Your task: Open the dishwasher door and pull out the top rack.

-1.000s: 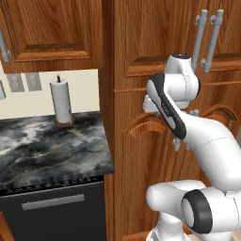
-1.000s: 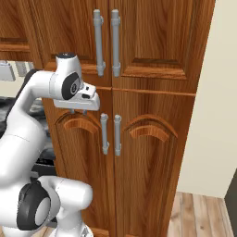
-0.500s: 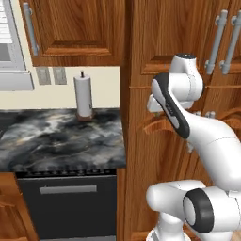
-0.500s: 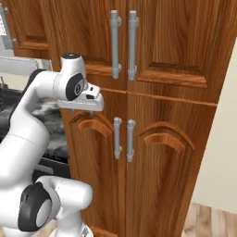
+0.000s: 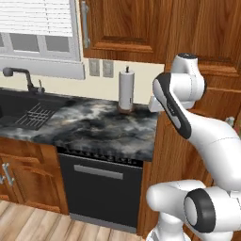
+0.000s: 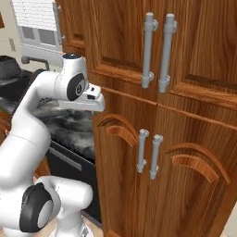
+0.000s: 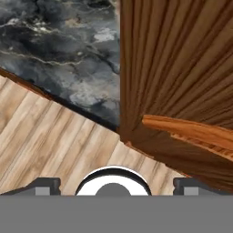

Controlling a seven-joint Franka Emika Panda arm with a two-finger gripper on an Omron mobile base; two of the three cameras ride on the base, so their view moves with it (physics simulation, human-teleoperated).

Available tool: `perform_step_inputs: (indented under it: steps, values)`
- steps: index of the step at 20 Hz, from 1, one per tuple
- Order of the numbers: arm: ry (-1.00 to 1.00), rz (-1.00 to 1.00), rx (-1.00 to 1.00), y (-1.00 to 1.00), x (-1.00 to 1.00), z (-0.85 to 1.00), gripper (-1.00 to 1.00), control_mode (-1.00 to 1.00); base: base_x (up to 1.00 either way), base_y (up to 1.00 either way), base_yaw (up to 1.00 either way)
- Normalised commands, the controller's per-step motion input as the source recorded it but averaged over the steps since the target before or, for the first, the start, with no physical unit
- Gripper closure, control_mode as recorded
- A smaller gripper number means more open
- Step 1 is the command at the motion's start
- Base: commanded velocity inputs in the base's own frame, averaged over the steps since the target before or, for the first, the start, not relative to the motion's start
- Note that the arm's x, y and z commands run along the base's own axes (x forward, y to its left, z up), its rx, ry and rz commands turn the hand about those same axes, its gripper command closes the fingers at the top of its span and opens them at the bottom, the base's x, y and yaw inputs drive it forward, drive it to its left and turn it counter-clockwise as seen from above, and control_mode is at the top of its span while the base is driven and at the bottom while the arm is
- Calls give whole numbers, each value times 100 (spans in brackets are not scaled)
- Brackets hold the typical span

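We are in the approach: the dishwasher door [image 5: 100, 192] sits shut under the marble counter [image 5: 89, 127], at about 7 o'clock from the arm in the left base view, with its silver bar handle [image 5: 100, 172] running across the top of the black panel. The gripper [image 7: 111, 184] looks straight down past the tall wooden cabinet [image 6: 152, 139] onto the floor, its two finger tips [image 7: 44, 185] spread wide with nothing between them. To do this well, we should square the base to the door, lower the hand to handle height and close around the bar's middle, then pull out and down along the hinge arc.

Counted: one dishwasher, one paper towel roll [image 5: 125, 90], one faucet [image 5: 19, 76], two wall outlets [image 5: 101, 68], and five cabinet bar handles [image 6: 157, 53] in the right base view; others may lie out of frame.
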Motion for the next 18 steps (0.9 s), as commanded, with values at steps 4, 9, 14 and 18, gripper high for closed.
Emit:
perform_step_inputs:
  steps: [4, 9, 14, 18]
  values:
    - [0, 0, 0, 0, 0, 0, -100, 100, -12, 0, 44]
    - [0, 0, 0, 0, 0, 0, -100, 100, -9, 0, 40]
    - [0, 0, 0, 0, 0, 0, -100, 100, -16, 0, 36]
    - [0, 0, 0, 0, 0, 0, -100, 100, -35, -3, 31]
